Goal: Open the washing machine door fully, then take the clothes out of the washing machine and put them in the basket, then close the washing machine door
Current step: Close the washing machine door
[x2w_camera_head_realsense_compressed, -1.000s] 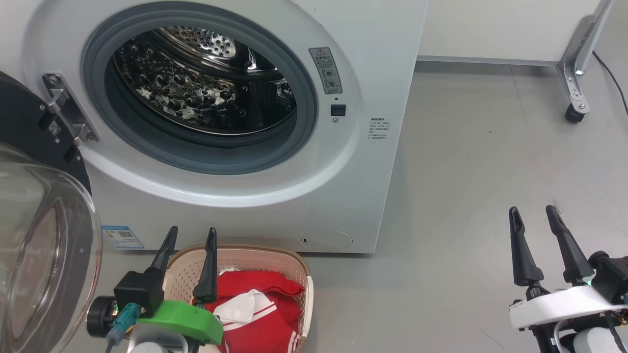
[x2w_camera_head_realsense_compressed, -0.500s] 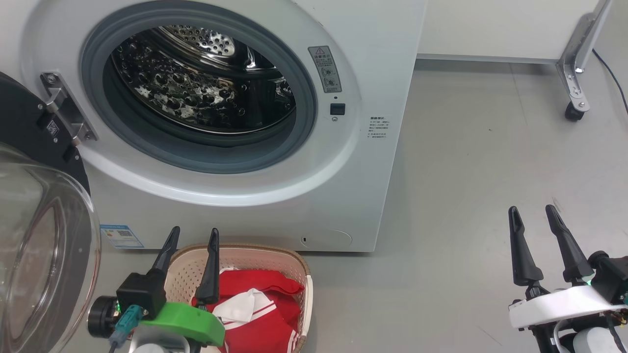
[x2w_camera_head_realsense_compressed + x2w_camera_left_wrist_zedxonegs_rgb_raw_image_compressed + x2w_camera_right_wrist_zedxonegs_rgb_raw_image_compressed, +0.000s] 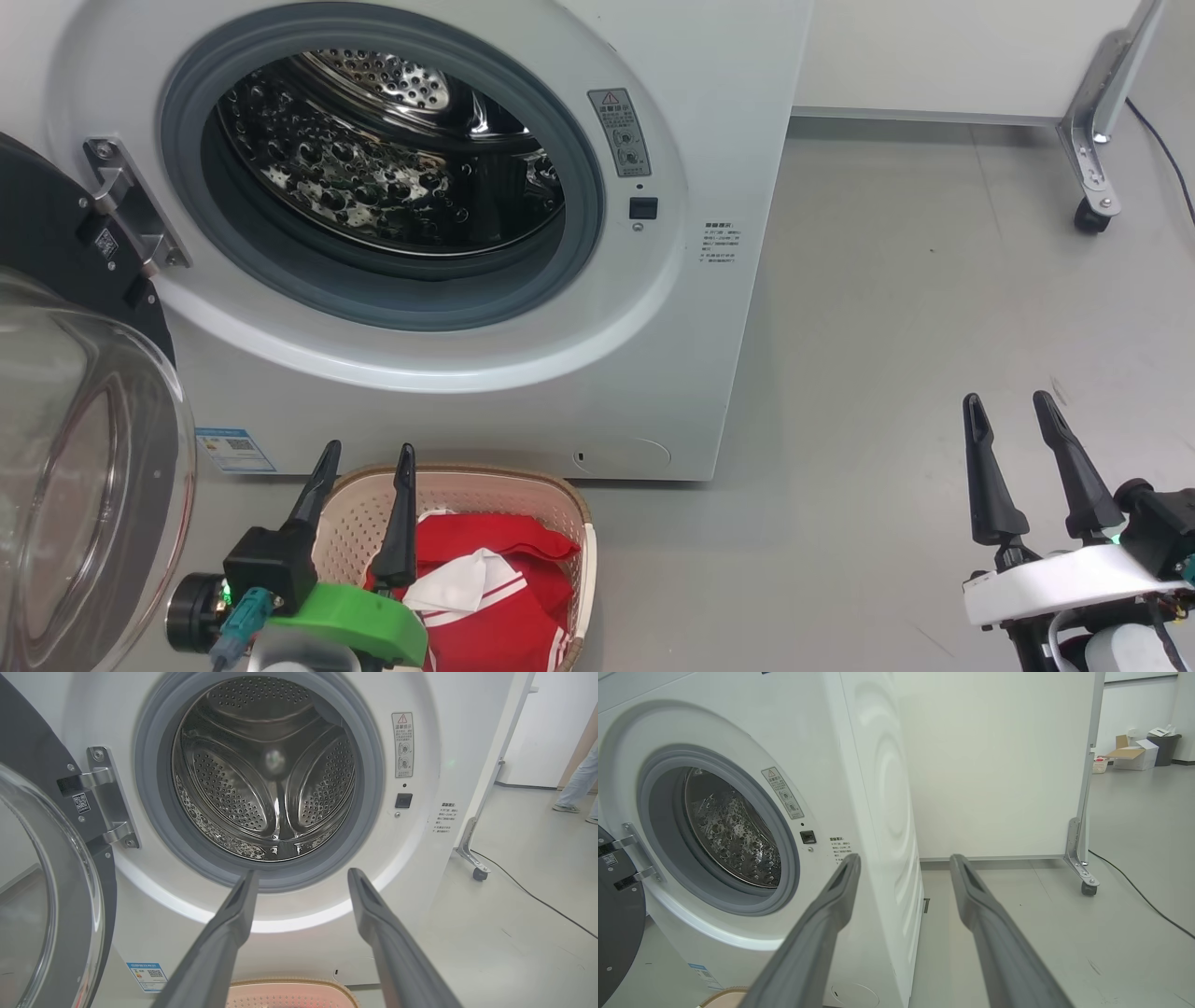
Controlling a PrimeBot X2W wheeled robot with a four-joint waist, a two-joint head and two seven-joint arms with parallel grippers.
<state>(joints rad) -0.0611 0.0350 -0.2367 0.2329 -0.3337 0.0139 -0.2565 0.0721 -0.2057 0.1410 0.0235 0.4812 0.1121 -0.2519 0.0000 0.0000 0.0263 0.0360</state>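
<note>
- The washing machine door stands swung open at the left side of the washing machine. It hangs on its metal hinge, with the clear glass bowl bulging toward the robot and the black rim behind it.
- The round opening is uncovered. Inside the grey seal, the steel drum shows its perforated walls and paddles down to the bottom.
- The basket stands on the grey floor, just in front of the machine's lower edge. It is below the opening and near the small blue label.
- The clothes lie inside the basket as a red heap with a white panel and white stripes, toward its right wall.
- The left gripper hovers over the left part of the basket, with its fingers pointing toward the machine front. Its jaws are wide apart and nothing is between them. In the left wrist view the two fingers frame the lower part of the seal.
- The right gripper is well apart from the basket, above the floor to the right of the machine. It is also spread wide and grips nothing.
- A metal leg with a caster stands on the floor at the far right, with a dark cable beside it.
- A person's legs show at the right edge of the left wrist view.
</note>
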